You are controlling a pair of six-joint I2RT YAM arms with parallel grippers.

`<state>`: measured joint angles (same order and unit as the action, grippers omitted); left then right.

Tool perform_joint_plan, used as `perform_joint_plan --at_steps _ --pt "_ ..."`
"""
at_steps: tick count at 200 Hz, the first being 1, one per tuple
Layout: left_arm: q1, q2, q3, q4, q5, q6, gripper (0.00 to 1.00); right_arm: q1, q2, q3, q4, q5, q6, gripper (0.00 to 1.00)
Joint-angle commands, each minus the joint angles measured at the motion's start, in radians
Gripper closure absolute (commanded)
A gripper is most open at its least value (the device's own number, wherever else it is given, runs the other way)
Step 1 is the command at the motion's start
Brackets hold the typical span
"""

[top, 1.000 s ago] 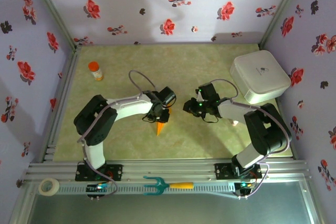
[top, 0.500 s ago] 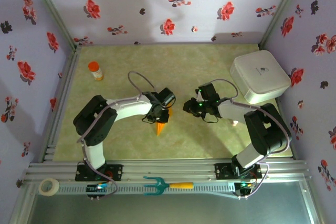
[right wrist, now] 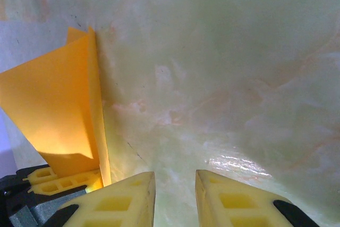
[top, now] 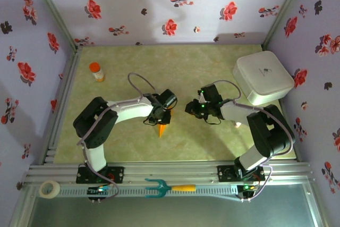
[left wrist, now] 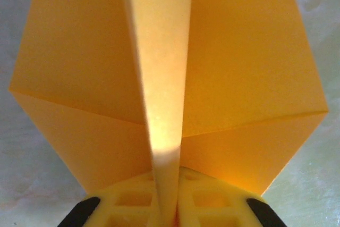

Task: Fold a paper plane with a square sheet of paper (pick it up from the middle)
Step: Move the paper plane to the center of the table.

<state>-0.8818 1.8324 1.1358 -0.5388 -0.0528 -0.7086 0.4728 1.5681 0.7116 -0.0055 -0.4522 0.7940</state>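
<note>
The orange-yellow paper [left wrist: 239,78] is folded into a pointed shape with two slanted flaps and a raised centre ridge. My left gripper [left wrist: 169,184] is shut on that ridge. In the top view the paper's tip [top: 162,129] sticks out toward the near side below the left gripper [top: 163,116], at mid table. My right gripper [top: 191,109] hovers just to the right of it, apart from the paper. Its fingers [right wrist: 174,184] stand open over bare table, with the paper [right wrist: 58,110] to their left.
A white lidded box [top: 263,78] sits at the right rear. A small orange-capped bottle [top: 96,71] stands at the left rear. On the front rail lie a teal fork with an orange handle [top: 170,187] and a tape roll [top: 49,188]. Flowered walls enclose the table.
The left arm and its cable have shifted very slightly left; the paper stays pinched. The right arm has not moved.
</note>
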Motion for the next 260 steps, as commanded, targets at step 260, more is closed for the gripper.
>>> perform_joint_plan --at_steps 260 --pt "-0.033 0.180 0.193 -0.201 -0.177 -0.150 0.62 -0.058 -0.162 -0.025 -0.111 0.023 -0.044 0.69"
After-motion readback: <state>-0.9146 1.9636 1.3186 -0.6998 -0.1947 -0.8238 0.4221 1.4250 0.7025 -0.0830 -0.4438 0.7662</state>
